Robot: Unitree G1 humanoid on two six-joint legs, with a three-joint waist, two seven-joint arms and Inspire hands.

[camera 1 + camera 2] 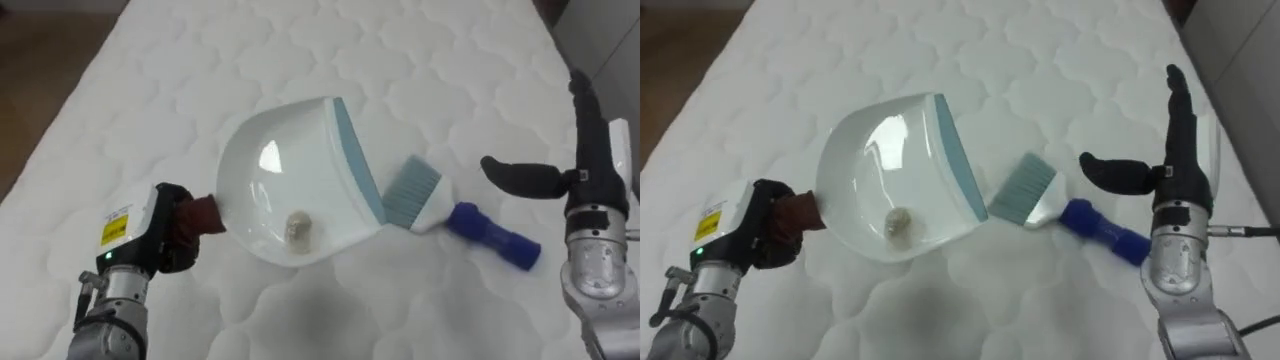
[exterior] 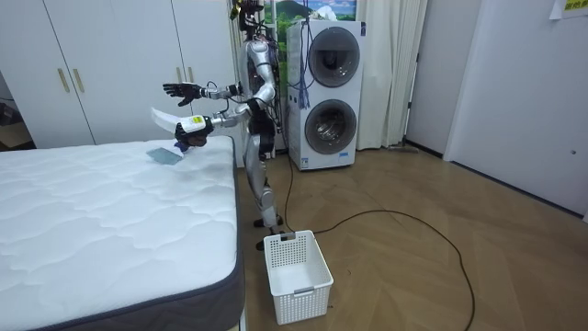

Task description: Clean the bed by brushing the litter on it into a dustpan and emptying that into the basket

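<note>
My left hand [image 1: 168,228] [image 1: 768,232] is shut on the brown handle of a white dustpan [image 1: 295,180] [image 1: 895,175] with a blue-grey lip, held over the white mattress [image 1: 300,60]. A small pale crumpled scrap [image 1: 297,230] [image 1: 900,224] lies inside the pan. A hand brush [image 1: 455,208] [image 1: 1065,205] with pale blue bristles and a blue handle lies on the mattress just right of the pan's lip. My right hand [image 1: 590,170] [image 1: 1175,165] is raised above the brush's handle, open, fingers straight and thumb out. In the room view I stand at the bed's corner, holding the dustpan [image 2: 170,124] above it.
A white laundry basket [image 2: 296,274] stands on the wood floor beside the bed's side. Stacked washing machines [image 2: 326,92] and white wardrobes [image 2: 101,64] line the wall behind me. The mattress edge [image 1: 40,130] falls off to the floor on my left.
</note>
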